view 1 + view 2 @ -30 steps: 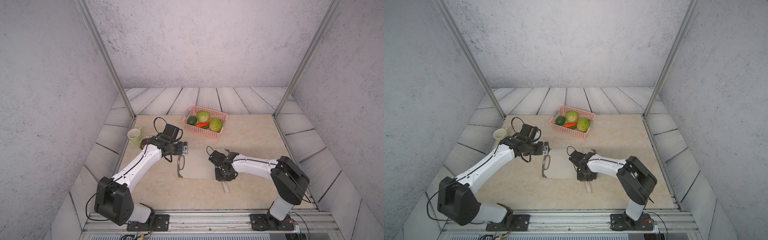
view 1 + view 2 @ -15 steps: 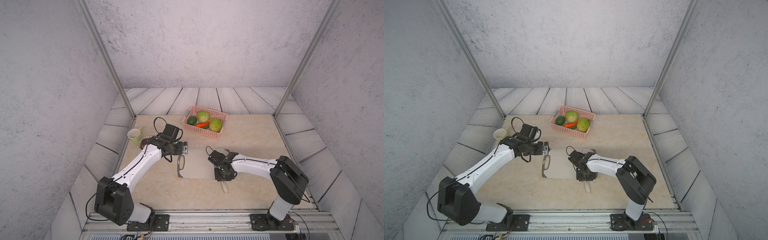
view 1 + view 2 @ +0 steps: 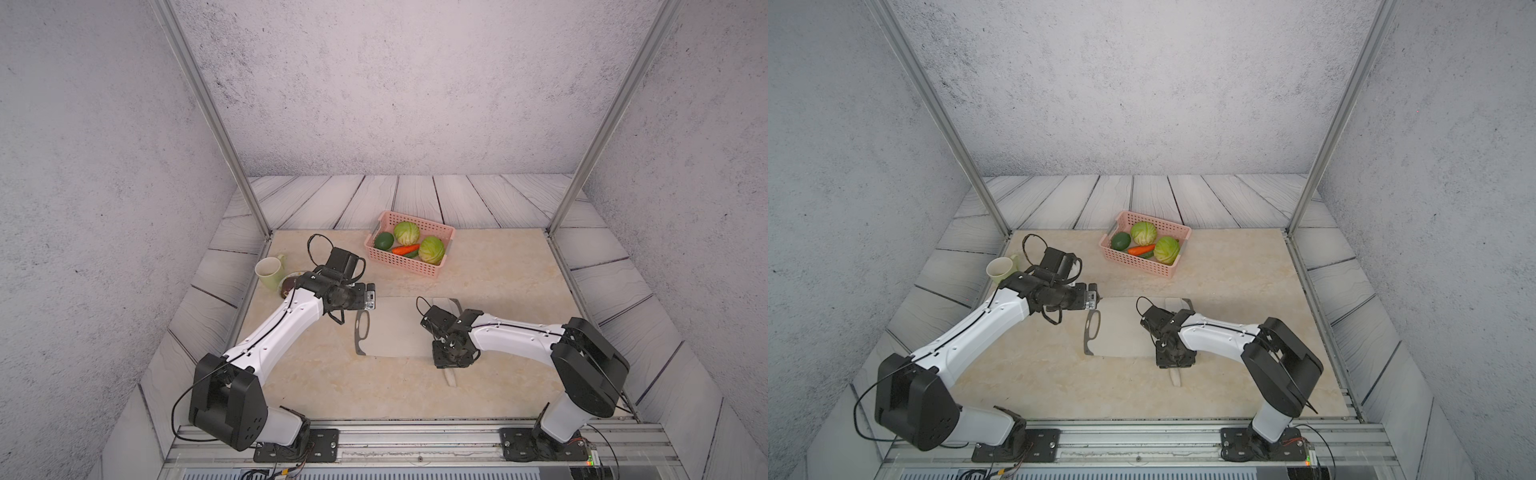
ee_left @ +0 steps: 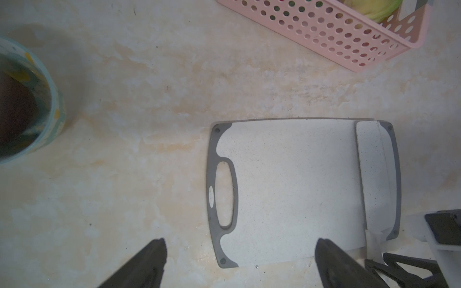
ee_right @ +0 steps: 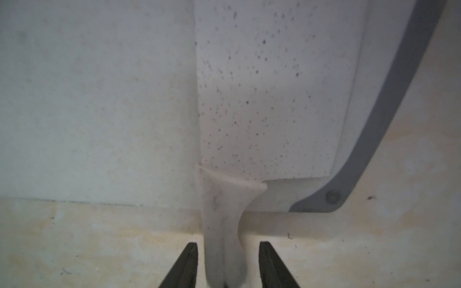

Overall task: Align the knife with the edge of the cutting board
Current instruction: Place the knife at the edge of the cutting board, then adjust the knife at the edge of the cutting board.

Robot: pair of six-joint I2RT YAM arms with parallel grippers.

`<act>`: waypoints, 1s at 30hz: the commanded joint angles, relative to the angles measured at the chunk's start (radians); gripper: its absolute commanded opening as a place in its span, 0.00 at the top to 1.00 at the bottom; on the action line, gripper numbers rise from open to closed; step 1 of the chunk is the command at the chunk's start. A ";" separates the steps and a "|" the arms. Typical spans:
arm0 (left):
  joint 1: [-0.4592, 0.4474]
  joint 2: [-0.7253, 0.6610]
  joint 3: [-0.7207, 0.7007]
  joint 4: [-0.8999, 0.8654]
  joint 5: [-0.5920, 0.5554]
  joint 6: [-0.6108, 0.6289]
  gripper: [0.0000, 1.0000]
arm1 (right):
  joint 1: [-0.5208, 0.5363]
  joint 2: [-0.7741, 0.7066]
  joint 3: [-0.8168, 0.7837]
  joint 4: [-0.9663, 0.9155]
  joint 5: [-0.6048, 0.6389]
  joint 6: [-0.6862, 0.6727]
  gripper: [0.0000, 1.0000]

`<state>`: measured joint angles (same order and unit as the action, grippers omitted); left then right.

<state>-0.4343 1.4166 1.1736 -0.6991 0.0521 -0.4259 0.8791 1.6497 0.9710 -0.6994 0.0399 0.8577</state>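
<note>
Matt speckled knife (image 5: 262,87), matt cutting board (image 4: 287,187)

Slim gaps show either side of the handle of the cream-white cleaver knife (image 5: 269,99), there between the right gripper's (image 5: 228,250) black fingers. Bare beige tabletop (image 3: 332,382) lies open before the pale grey-rimmed cutting board (image 4: 287,187). The pink perforated plastic basket (image 3: 405,264) stands beyond it, a bare strip between.

Speckled white knife (image 5: 262,99), grey-rimmed cutting board (image 4: 287,187)

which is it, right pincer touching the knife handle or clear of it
Apart. The right wrist view shows the right pincer straddling the knife handle, with a thin gap on each side.
</note>
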 commanded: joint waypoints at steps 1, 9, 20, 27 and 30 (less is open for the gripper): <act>-0.006 0.014 0.026 -0.010 -0.004 0.010 0.02 | 0.011 -0.026 -0.021 -0.003 -0.018 0.011 0.55; -0.006 0.016 0.026 -0.010 -0.003 0.010 0.02 | 0.033 -0.026 -0.040 0.008 -0.023 0.021 0.56; -0.006 0.016 0.026 -0.011 -0.007 0.010 0.02 | 0.053 -0.040 -0.039 -0.004 -0.009 0.032 0.80; -0.006 0.018 0.027 -0.014 -0.006 0.009 0.02 | 0.059 -0.058 -0.030 -0.023 0.015 0.048 0.97; -0.006 0.017 0.028 -0.014 -0.005 0.010 0.02 | 0.063 -0.053 -0.021 -0.036 0.029 0.059 1.00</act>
<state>-0.4343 1.4277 1.1755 -0.6994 0.0521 -0.4259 0.9337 1.6127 0.9386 -0.6979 0.0322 0.8921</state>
